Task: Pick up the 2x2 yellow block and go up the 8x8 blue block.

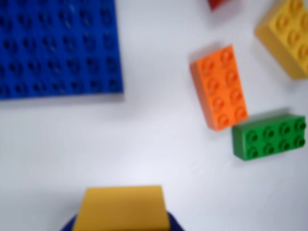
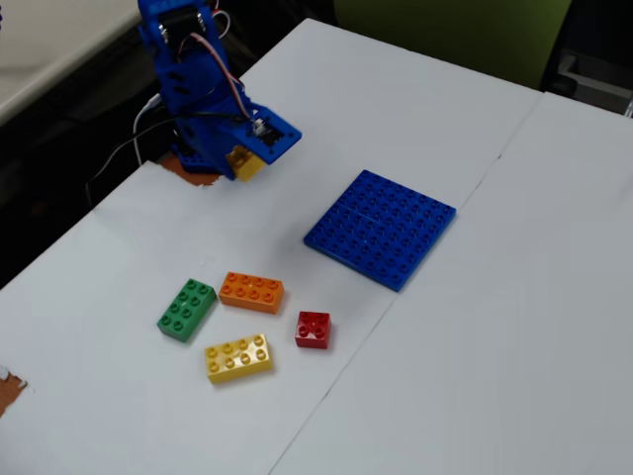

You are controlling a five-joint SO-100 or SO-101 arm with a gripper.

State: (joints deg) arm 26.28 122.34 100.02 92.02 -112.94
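Observation:
My blue gripper (image 2: pixel 247 158) is shut on the small 2x2 yellow block (image 2: pixel 240 162) and holds it above the white table, near the arm's base and well to the left of the 8x8 blue block (image 2: pixel 381 228) in the fixed view. In the wrist view the yellow block (image 1: pixel 120 209) fills the bottom middle between the blue jaws of my gripper (image 1: pixel 121 219). The blue baseplate (image 1: pixel 57 43) lies flat at the top left, apart from the block.
Loose bricks lie on the table: orange (image 2: pixel 251 291) (image 1: pixel 219 86), green (image 2: pixel 186 309) (image 1: pixel 269 137), a longer eight-stud yellow brick (image 2: pixel 237 357) (image 1: pixel 288 36) and a small red one (image 2: pixel 313 330) (image 1: pixel 216 4). The table's left edge runs near the arm base (image 2: pixel 188 163).

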